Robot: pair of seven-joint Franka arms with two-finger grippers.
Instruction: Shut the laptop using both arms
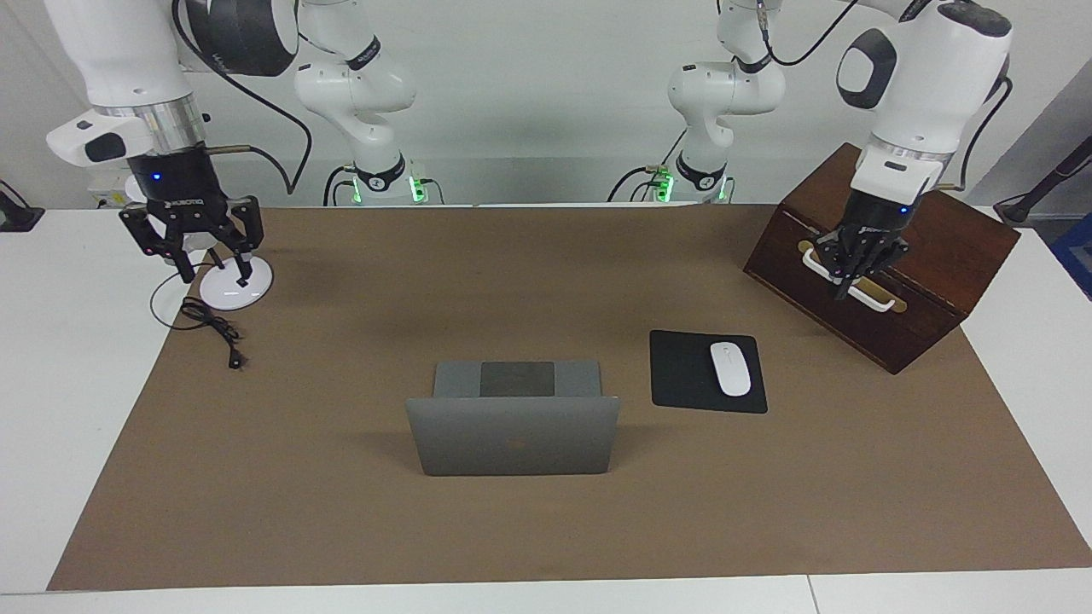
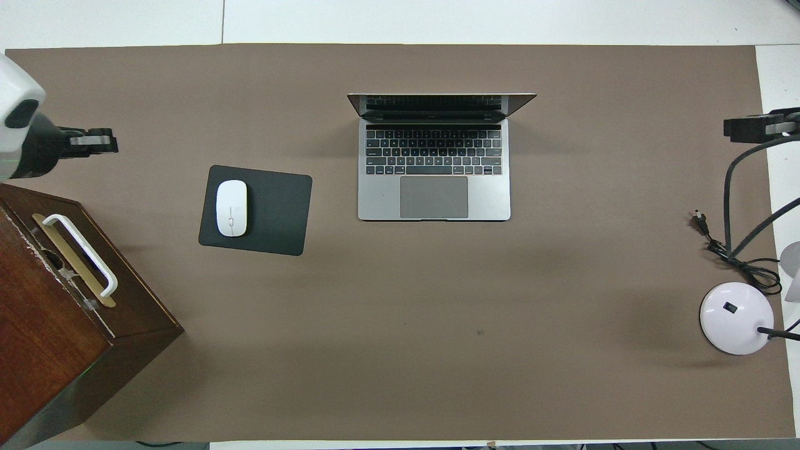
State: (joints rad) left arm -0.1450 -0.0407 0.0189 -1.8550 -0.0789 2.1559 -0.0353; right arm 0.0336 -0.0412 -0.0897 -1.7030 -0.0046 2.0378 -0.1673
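Observation:
The silver-grey laptop [image 1: 512, 445] stands open in the middle of the brown mat, its lid upright and its keyboard [image 2: 434, 152] facing the robots. My left gripper [image 1: 843, 288] hangs shut in the air at the handle side of the wooden box, touching nothing that I can see; the overhead view has it [image 2: 105, 140] over the mat beside the box. My right gripper [image 1: 213, 278] hangs open beyond the white lamp base, with nothing held, and shows at the overhead view's edge [image 2: 753, 128]. Both grippers are well away from the laptop.
A dark wooden box [image 1: 938, 256] with a white handle [image 1: 853, 286] sits at the left arm's end. A black mouse pad [image 1: 682, 375] with a white mouse [image 1: 730, 368] lies beside the laptop. The lamp base [image 1: 247, 294] and black cable [image 1: 213, 328] are at the right arm's end.

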